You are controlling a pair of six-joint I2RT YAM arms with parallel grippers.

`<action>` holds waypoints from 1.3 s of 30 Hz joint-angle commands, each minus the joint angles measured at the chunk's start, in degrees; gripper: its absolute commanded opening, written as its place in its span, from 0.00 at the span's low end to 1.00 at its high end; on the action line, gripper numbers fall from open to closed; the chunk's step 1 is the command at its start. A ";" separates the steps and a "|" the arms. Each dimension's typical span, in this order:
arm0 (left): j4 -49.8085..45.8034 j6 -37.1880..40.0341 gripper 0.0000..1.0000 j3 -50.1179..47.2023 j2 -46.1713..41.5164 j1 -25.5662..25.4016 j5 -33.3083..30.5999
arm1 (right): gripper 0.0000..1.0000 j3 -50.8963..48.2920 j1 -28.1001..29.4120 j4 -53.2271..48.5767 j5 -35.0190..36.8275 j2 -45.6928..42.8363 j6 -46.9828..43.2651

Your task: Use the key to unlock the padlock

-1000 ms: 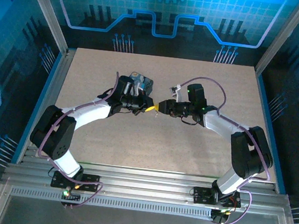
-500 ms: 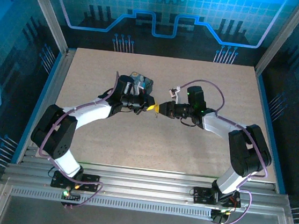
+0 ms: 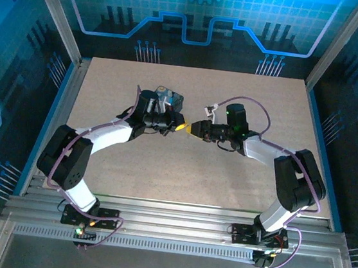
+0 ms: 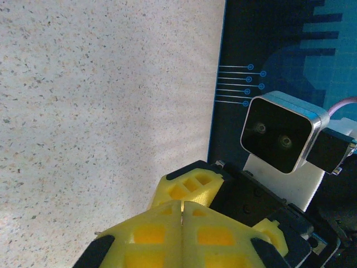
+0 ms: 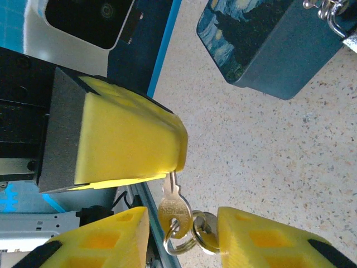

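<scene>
The two arms meet in the middle of the speckled table (image 3: 226, 178). The left claw (image 3: 179, 126) and the right claw (image 3: 195, 128) point at each other, tip close to tip. Just behind the left claw sits a dark box (image 3: 170, 99) with blue swirls painted on it. From above, the left claw's black body hides part of the box. Purple cables (image 3: 253, 104) loop over the arms.

The left claw is pressed together and pinches the key (image 5: 174, 206) by its thin end. The round end of the key sticks out. A metal ring (image 5: 187, 244) goes through it, and a second key (image 5: 207, 239) hangs on the ring. The right claw is spread, with one yellow finger on each side of the key's round end. The second key sits right beside one finger, and I cannot tell if they touch.

The padlock (image 5: 336, 22) is at the far edge of the box, well apart from the key. The picture edge cuts it off, so I cannot tell if it is locked.

From above, the key is too small to make out. The right wrist view shows it up close. In the left wrist view the left claw's own yellow tips hide the key. Just past them is a yellow finger of the right claw, and the camera (image 4: 281, 139) on the right arm looks back
</scene>
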 commanded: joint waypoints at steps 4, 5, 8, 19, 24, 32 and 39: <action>1.73 -0.32 0.00 -0.73 -0.15 0.29 1.72 | 0.38 -0.34 -1.17 2.01 -0.87 -2.25 0.65; 1.73 -0.36 0.00 -0.73 -0.15 0.30 1.78 | 0.37 -0.33 -1.21 2.09 -0.94 -2.21 0.78; 1.95 -0.50 0.00 -0.82 -0.11 0.27 1.75 | 0.32 -0.33 -1.17 2.75 -1.15 -2.17 1.18; 2.80 -1.27 0.00 -0.82 0.19 0.26 1.81 | 0.19 -0.68 -0.75 5.75 -2.88 -1.34 3.32; 3.24 -1.38 0.00 -0.90 0.29 0.31 1.90 | 0.13 -0.67 -0.74 7.02 -3.25 -1.00 4.17; 3.53 -1.60 0.00 -1.16 0.20 0.31 1.55 | 0.00 -2.74 -0.73 9.74 -3.38 -0.77 5.51; 2.51 -1.15 0.28 -1.19 -0.48 0.67 0.85 | 0.00 -3.45 -0.75 7.56 -2.20 -1.41 3.38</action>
